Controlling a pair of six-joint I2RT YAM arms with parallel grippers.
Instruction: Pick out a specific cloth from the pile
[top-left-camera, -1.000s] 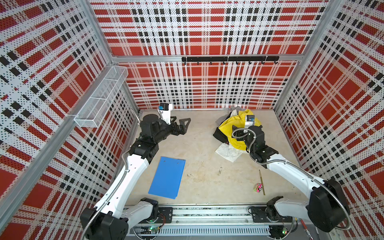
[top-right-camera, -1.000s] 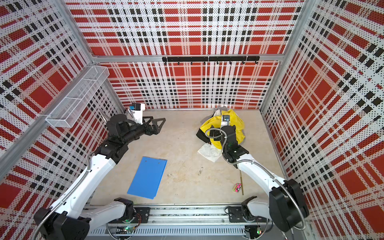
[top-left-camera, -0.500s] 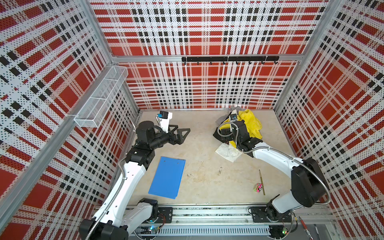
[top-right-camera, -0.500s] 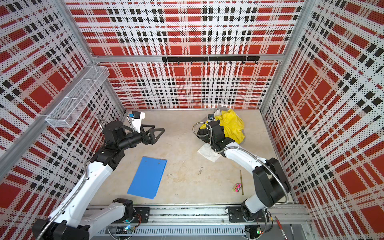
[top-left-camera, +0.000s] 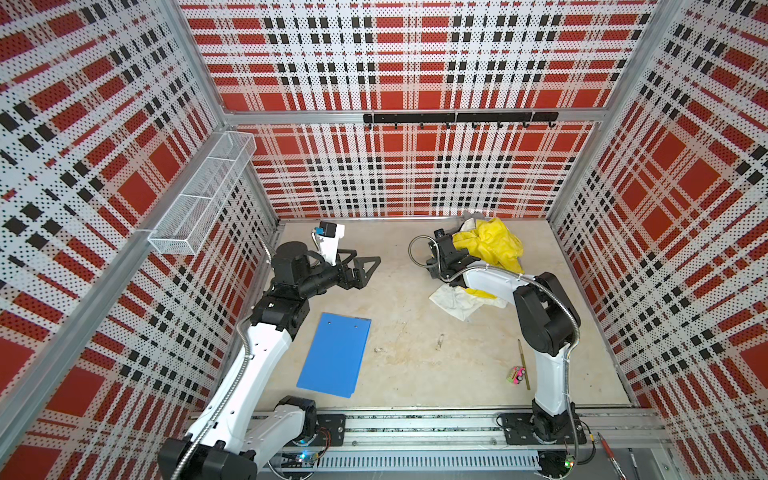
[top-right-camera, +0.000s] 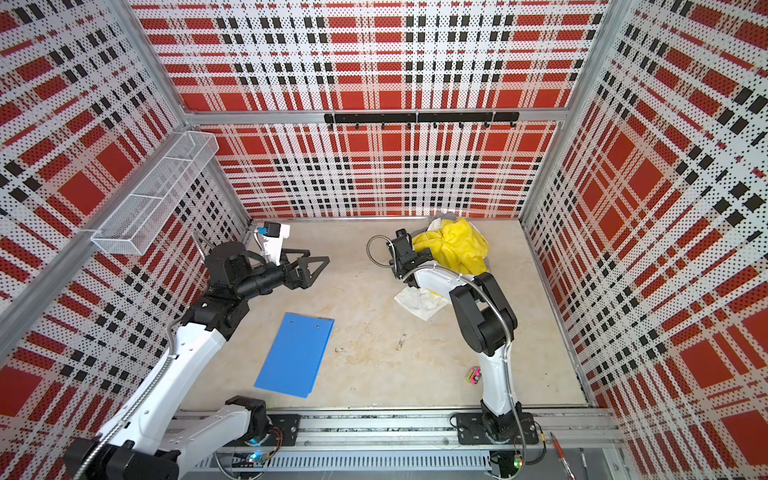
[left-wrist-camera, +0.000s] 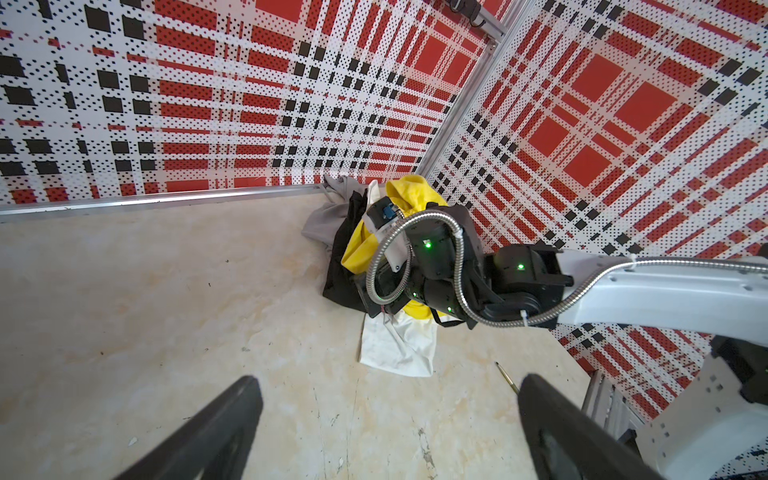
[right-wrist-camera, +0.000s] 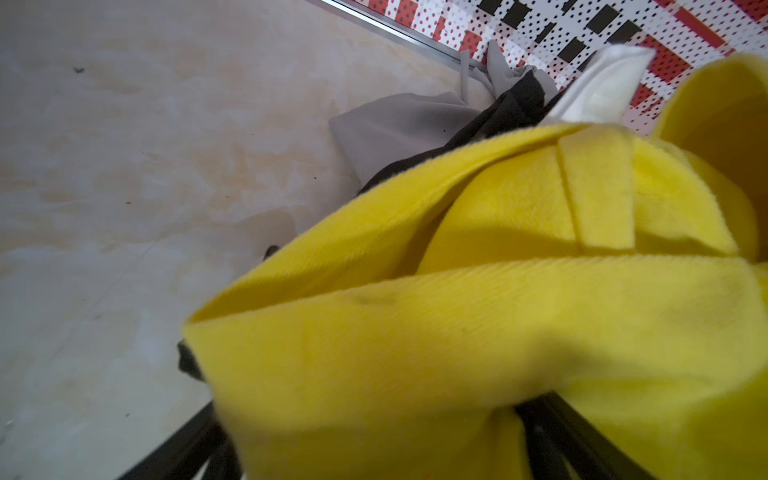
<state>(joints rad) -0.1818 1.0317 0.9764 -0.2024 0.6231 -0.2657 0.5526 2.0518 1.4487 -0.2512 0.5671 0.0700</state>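
Last second: the right arm (top-left-camera: 494, 282) folded at the elbow and swung its wrist off the top of the heap of soft yellow, white and grey garments (top-left-camera: 488, 249), down to the heap's edge on the left arm's side.

The right gripper (right-wrist-camera: 370, 409) has its fingers spread wide and isn't clamped on anything. A fold of the bright yellow fleecy garment (right-wrist-camera: 457, 332) lies across the gap in the right wrist view, draped rather than gripped as far as I can see.

The left gripper (left-wrist-camera: 388, 382) is also wide open and empty. It hovers over bare beige tabletop (top-left-camera: 415, 332), well apart from the heap, and has barely shifted.

Target is the black T-shirt-like cloth (left-wrist-camera: 338, 257). It's still at the bottom of the heap under the yellow, beside the crumpled grey garment (left-wrist-camera: 320, 220) toward the rear. The white cloth (left-wrist-camera: 395, 349) spills out toward the front. Only a black edge shows and no red print is visible. In both top views the right wrist now covers it.

My read: the right arm now sits on the side where the black edge is exposed — approach step, no grasp yet. Risk: closing here catches the yellow fold, not the black.

Not involved: the flat blue folder (top-left-camera: 336, 357).
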